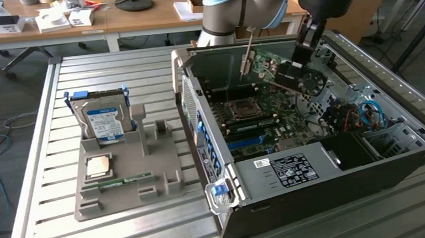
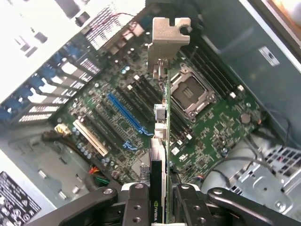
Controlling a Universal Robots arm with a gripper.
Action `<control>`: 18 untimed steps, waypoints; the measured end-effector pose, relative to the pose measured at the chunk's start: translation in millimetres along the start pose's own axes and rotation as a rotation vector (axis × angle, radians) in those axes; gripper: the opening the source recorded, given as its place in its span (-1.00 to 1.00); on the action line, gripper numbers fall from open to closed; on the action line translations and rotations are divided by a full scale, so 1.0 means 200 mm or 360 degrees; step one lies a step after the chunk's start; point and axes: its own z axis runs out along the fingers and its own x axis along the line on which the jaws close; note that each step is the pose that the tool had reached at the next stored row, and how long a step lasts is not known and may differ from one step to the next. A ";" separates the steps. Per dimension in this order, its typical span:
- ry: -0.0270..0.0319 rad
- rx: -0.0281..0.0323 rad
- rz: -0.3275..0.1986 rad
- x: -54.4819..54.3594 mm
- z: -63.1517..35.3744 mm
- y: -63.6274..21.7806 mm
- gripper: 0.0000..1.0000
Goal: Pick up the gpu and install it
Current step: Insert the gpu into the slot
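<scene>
Black card: gpu [image 1: 298, 76], pinched edge-on in the tool [image 2: 160, 193], hanging over the motherboard [image 1: 256, 116] inside the case [image 1: 348, 171], apparently clear of its slots. Handling: keep card parallel to the blue slot [image 2: 123, 113], bracket [image 2: 168, 37] toward the case's rear, lower evenly.

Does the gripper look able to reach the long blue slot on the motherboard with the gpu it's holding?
Probably yes. The case stands open, the gripper holds the gpu edge-on above the motherboard, and nothing lies between it and the blue slot.
</scene>
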 end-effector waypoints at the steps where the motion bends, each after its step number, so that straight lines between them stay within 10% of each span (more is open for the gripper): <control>1: 0.00010 -0.00004 -0.0028 0.00 0.000 0.000 -0.48; 18: 0.00189 -0.00083 -0.0522 0.00 0.008 0.000 -0.48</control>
